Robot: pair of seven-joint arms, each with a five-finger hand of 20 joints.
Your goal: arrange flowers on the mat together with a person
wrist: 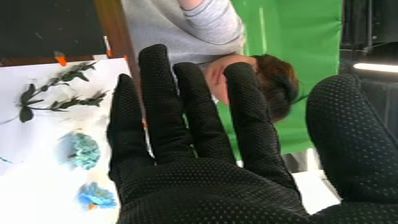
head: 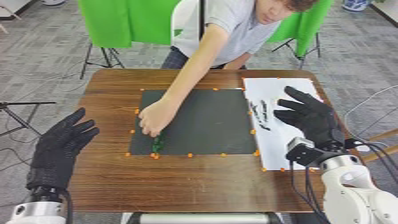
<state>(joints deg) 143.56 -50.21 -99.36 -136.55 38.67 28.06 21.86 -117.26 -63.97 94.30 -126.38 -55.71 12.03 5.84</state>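
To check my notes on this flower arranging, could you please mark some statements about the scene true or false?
1. The person's hand is over the dark mat. True.
2. The green sprig by that hand is at the mat's right edge. False: it is near the left edge in the head view.
3. Leafy stems lie on the white sheet. True.
4. The right robot hand is curled round a flower. False: it is open and empty.
5. The left robot hand is open. True.
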